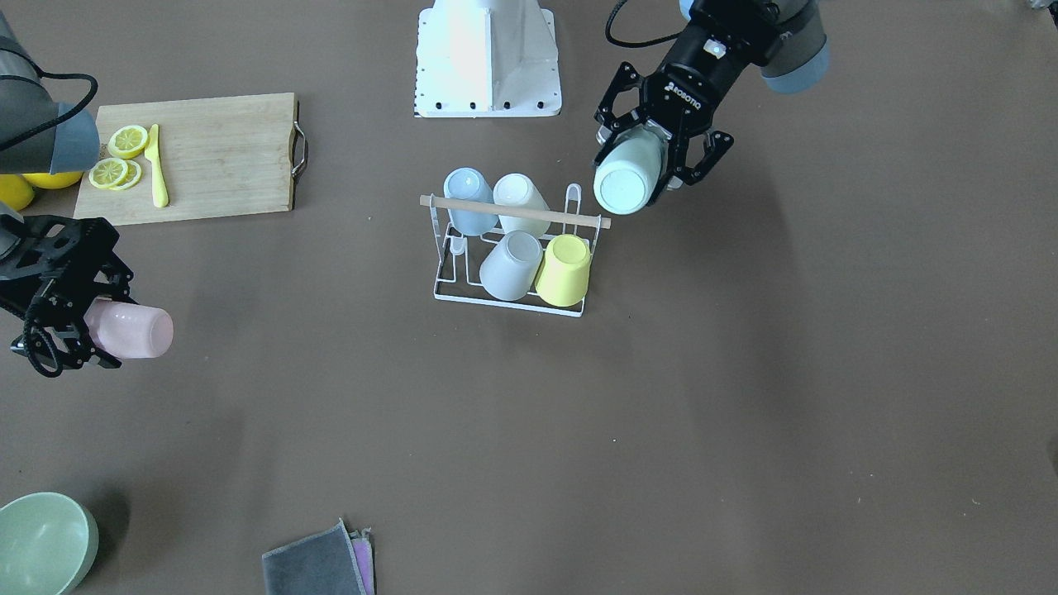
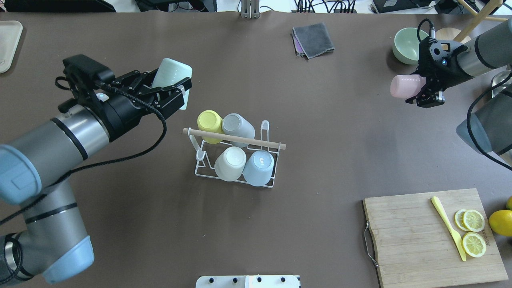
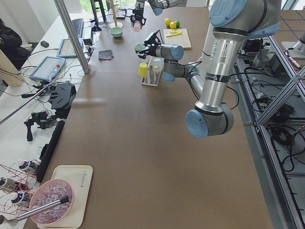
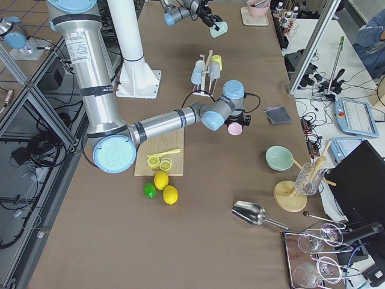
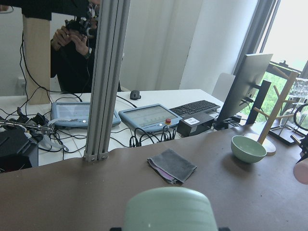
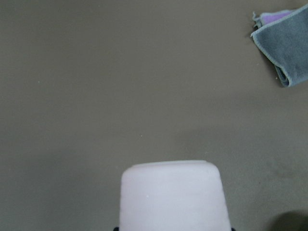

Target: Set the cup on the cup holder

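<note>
The white wire cup holder (image 2: 236, 181) (image 1: 508, 301) with a wooden rod handle (image 2: 234, 139) stands mid-table. It carries a yellow cup (image 2: 210, 121), a grey cup (image 2: 238, 125), a cream cup (image 2: 230, 163) and a light blue cup (image 2: 259, 168), all upside down. My left gripper (image 2: 170, 89) (image 1: 653, 161) is shut on a mint green cup (image 2: 173, 76) (image 1: 630, 175) (image 5: 168, 208), held in the air just beside the holder's end where a prong is free. My right gripper (image 2: 424, 90) (image 1: 78, 330) is shut on a pink cup (image 2: 406, 86) (image 1: 132, 329) (image 6: 171, 197), held above the table far from the holder.
A wooden cutting board (image 2: 432, 236) with lemon slices (image 2: 473, 232) and a yellow knife (image 2: 448, 227) lies near the robot's right. A green bowl (image 2: 407, 45) and a folded grey cloth (image 2: 313, 39) lie at the far side. Whole lemons (image 2: 501, 222) sit beside the board.
</note>
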